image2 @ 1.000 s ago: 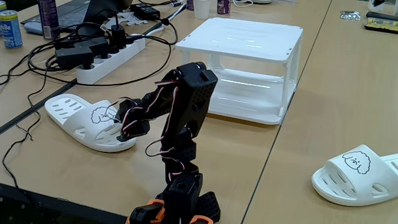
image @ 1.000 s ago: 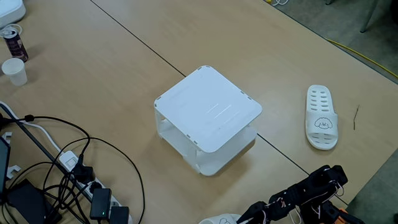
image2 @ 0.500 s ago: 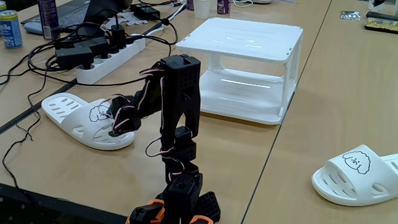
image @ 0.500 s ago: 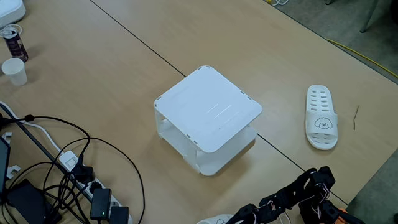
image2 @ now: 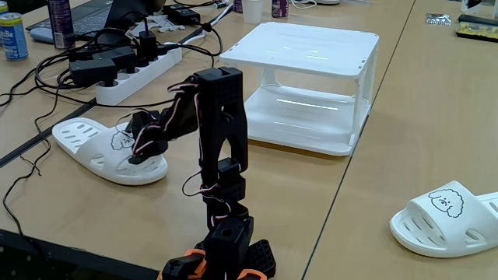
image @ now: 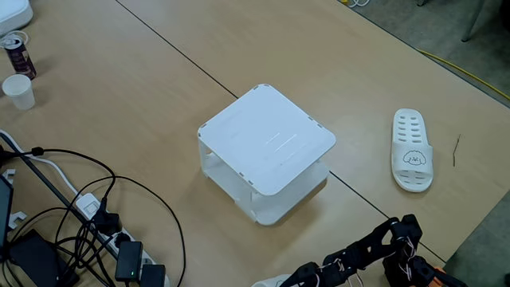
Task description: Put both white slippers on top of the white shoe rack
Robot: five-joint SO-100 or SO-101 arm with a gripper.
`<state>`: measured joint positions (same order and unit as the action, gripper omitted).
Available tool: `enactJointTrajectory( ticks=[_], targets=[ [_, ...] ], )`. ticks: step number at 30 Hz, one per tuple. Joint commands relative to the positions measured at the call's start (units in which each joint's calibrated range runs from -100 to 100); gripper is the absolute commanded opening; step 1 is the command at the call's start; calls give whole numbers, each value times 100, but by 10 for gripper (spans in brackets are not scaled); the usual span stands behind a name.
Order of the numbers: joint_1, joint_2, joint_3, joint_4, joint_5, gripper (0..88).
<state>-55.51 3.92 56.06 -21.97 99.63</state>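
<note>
Power strip (image2: 128, 78) and tangled cables (image: 88, 215) lay behind the near white slipper (image2: 105, 152). Gripper (image2: 138, 155) sat on its strap; grip state unclear. Second slipper (image: 412, 151) lay well apart. White shoe rack (image: 267, 143) top bare.

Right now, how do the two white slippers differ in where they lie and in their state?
The left slipper lies beside the power strip with the tool down on it; the right slipper lies alone, untouched, across the table seam. Neither is on the shoe rack. Both are white, perforated, with a cartoon face.
</note>
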Motion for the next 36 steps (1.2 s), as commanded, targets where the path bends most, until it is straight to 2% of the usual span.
enactJointTrajectory(
  ticks=[1,5,10,20,28,36],
  targets=[
    [-50,-43,-270,-80,37,207],
    [-50,-68,-198,-80,37,0],
    [-50,-371,-198,-80,37,8],
    [32,-2020,-406,118,37,8],
    [49,-2314,-2273,2085,37,8],
    [444,-2298,-3987,3664,37,8]
  ],
)
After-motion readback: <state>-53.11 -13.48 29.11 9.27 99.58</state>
